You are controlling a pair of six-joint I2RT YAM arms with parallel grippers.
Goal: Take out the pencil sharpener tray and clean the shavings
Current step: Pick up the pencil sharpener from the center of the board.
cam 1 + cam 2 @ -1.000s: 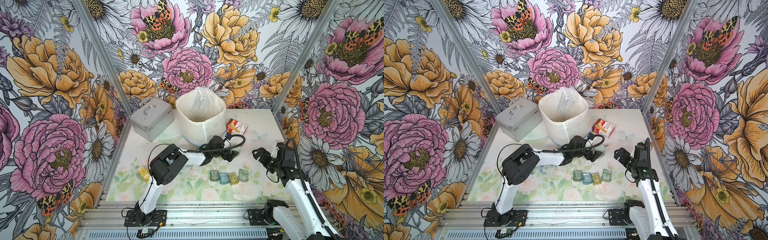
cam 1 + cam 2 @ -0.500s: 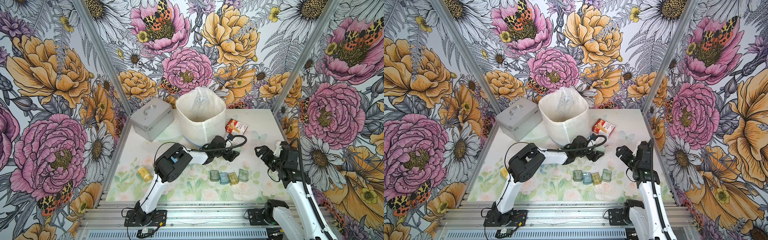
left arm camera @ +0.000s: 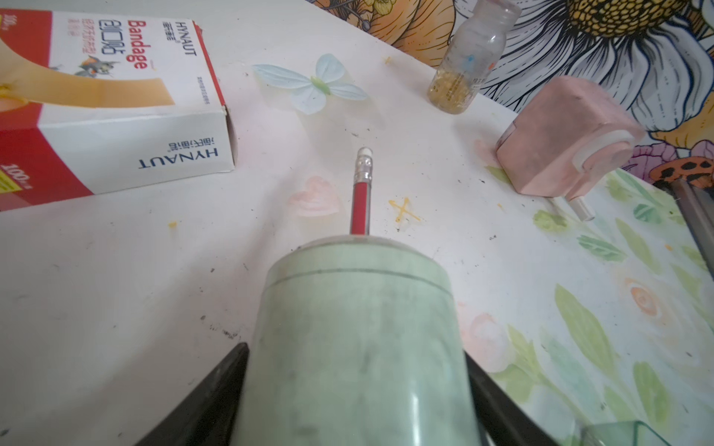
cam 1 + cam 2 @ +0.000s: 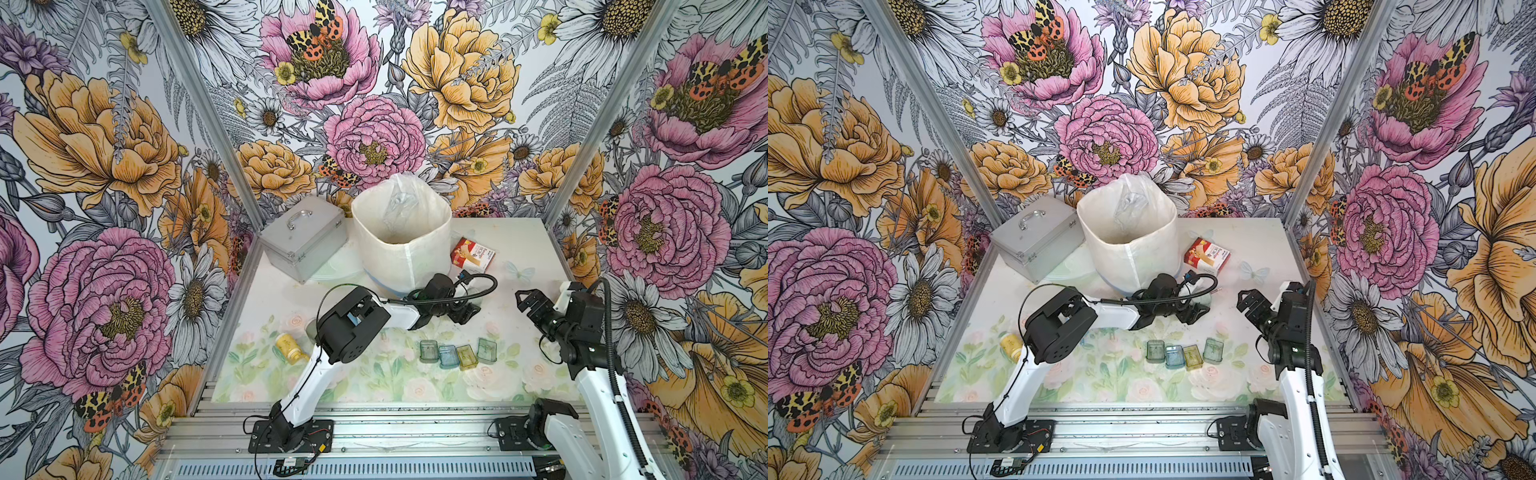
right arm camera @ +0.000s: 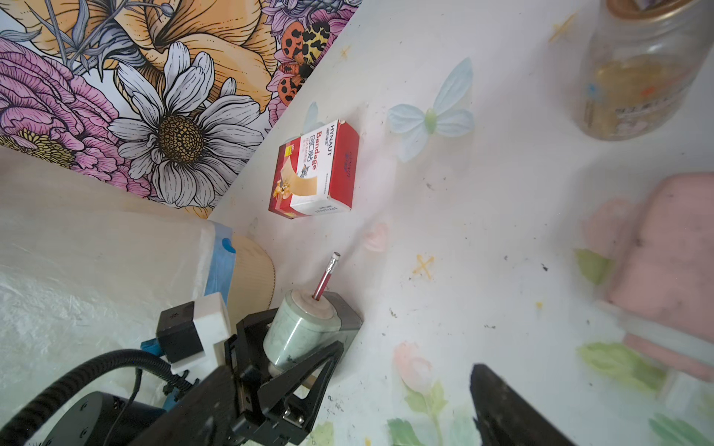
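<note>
Left wrist view: green pencil sharpener (image 3: pixel 359 309) fills the foreground, upright on the table (image 3: pixel 116 289), w/ a red pencil (image 3: pixel 361 193) sticking eraser-end-out from its far end.
L arm: left gripper (image 3: pixel 355 351) closing on the sharpener body, black fingers (image 3: pixel 228 378) not yet tight vs. both flanks.
Tray: smoky-grey see-thru tray (image 5: pixel 349 320) at the sharpener's foot, seated under the green body, not pulled out.
Sharpener spot: just in front of the white lined bin (image 4: pixel 401 249), btwn the bin and a row of four tinted see-thru boxes (image 4: pixel 448 356). A bandage box (image 4: pixel 473 254) lies near, further back. In both top views the arm hides most of the sharpener.
Waste: shavings (image 5: pixel 544 267) show as tiny dark flecks scattered loose on the tabletop, around the sharpener and out toward the pink block.
R arm: right gripper (image 4: pixel 528 297) w/ jaws spread wide and nothing btwn them, held above the table, well apart from the sharpener, on its right.
Pink block (image 3: pixel 560 135): white knob on one side, standing near the wall. A small bottle of gold bits (image 3: pixel 463 65) stands near it.
Also on table: silver case (image 4: pixel 305 239) left of the bin; yellow bottle (image 4: pixel 289 347) on its side by the left arm; pale-blue butterfly decal (image 3: pixel 317 85) lying flat.
</note>
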